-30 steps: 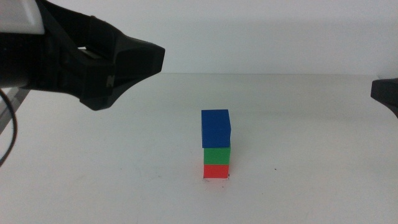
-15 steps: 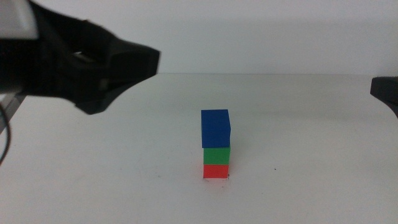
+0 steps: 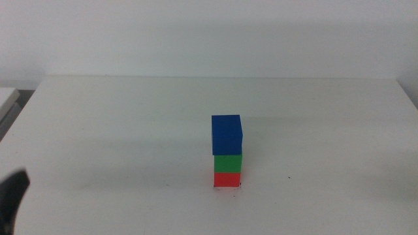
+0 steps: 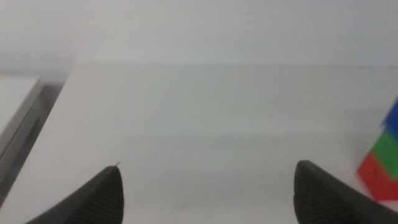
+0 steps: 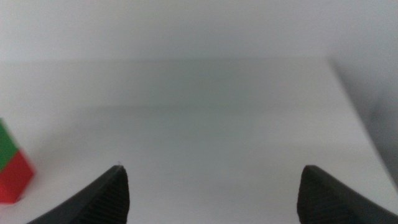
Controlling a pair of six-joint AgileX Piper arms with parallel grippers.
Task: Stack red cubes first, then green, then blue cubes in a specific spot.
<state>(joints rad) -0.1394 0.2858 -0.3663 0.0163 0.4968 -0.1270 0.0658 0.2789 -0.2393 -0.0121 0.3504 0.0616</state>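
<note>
A stack of three cubes stands on the white table (image 3: 130, 130) near the middle: the red cube (image 3: 226, 179) at the bottom, the green cube (image 3: 228, 162) on it, the blue cube (image 3: 226, 134) on top, turned a little. No gripper touches it. My left gripper (image 4: 208, 193) is open and empty, high above the table's front left; a dark tip of it (image 3: 12, 196) shows in the middle view. The stack shows in the left wrist view (image 4: 384, 158). My right gripper (image 5: 211, 193) is open and empty; the red cube (image 5: 13, 177) and green cube (image 5: 7, 148) show there.
The table's left edge borders a pale grey surface (image 3: 6, 98). A white wall rises behind the table's far edge. A tiny dark speck (image 3: 288, 178) lies right of the stack.
The left arm has pulled back from above the table's left side down to the bottom left corner. The right gripper has left the middle view. The stack has not moved.
</note>
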